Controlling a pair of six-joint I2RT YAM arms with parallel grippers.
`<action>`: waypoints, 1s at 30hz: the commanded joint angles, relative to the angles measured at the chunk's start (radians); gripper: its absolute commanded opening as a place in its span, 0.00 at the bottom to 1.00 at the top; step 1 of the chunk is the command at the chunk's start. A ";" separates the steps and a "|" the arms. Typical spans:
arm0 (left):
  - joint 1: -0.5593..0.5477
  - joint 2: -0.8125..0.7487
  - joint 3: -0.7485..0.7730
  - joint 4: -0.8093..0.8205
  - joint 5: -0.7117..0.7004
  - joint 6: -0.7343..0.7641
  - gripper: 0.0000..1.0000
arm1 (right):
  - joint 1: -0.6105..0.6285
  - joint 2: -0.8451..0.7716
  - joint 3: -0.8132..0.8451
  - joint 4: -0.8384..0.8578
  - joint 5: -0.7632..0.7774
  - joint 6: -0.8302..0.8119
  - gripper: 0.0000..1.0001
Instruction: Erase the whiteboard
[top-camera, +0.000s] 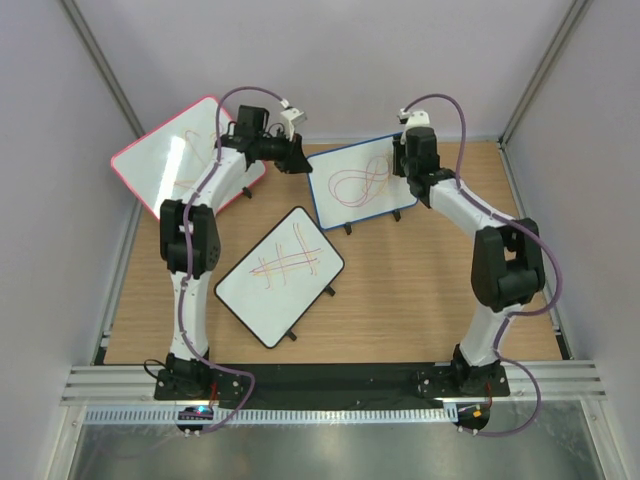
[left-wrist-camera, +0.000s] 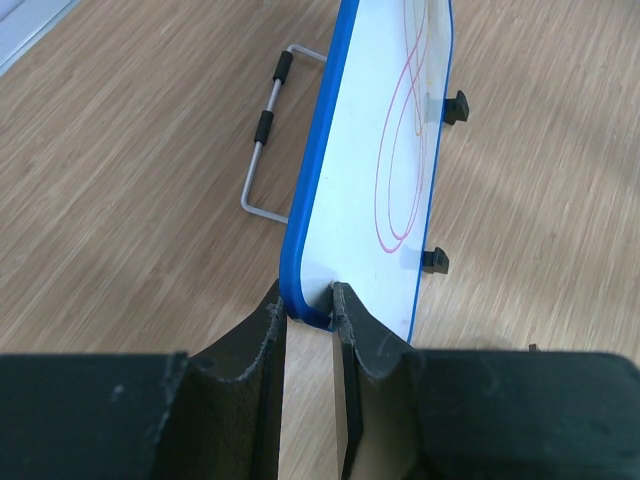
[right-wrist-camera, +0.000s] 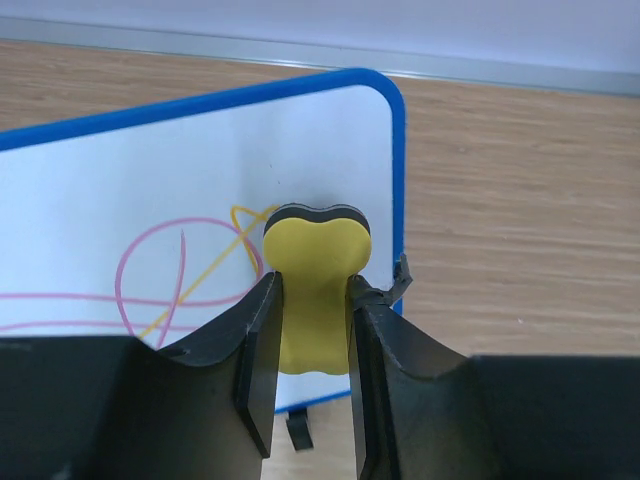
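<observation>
Left tool (left-wrist-camera: 310, 300): clenched on the rounded blue rim of the whiteboard (top-camera: 362, 185); black fingers with ridged inner faces, one on each side of the rim.
Right tool (right-wrist-camera: 312, 290): grasping the eraser (right-wrist-camera: 312, 300), pinched by its narrow waist between two black fingers.
Whiteboard place: between the two tools, one short edge inside the left tool's jaws, the white face straight ahead of the right tool's fingertips.
Whiteboard make: small rectangle, glossy white face, smooth blue frame, rounded corners.
Marks on it: thin looping lines in purple-pink and orange, just left of and behind the eraser from the right tool's view.
Eraser make: yellow foam-like body with a lobed, heart-like top and a thin black layer at the back; touching the face or just off it, cannot tell which.
Feet (left-wrist-camera: 457, 105): two seen beyond the left tool, small, black, on the board's long edge.
Wire stand (left-wrist-camera: 262, 140): one, bent grey metal rod with two black sleeves, beyond and left of the left tool.
Tabletop (top-camera: 420, 290): light wood, fine straight grain.
Boards counted: three; the blue one, a pink-framed board (top-camera: 170, 160) behind the left tool, a black-framed board (top-camera: 280, 275) nearer the arm bases with crossed lines.
Tools counted: two.
</observation>
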 joint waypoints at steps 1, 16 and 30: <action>-0.007 -0.030 -0.018 -0.011 -0.062 0.087 0.00 | 0.011 0.078 0.081 0.134 0.059 -0.035 0.01; -0.016 -0.023 -0.009 -0.016 -0.077 0.099 0.00 | 0.232 0.214 0.101 0.206 -0.024 -0.127 0.01; -0.016 -0.038 -0.014 -0.020 -0.084 0.113 0.00 | 0.252 0.204 0.069 0.247 0.097 -0.121 0.01</action>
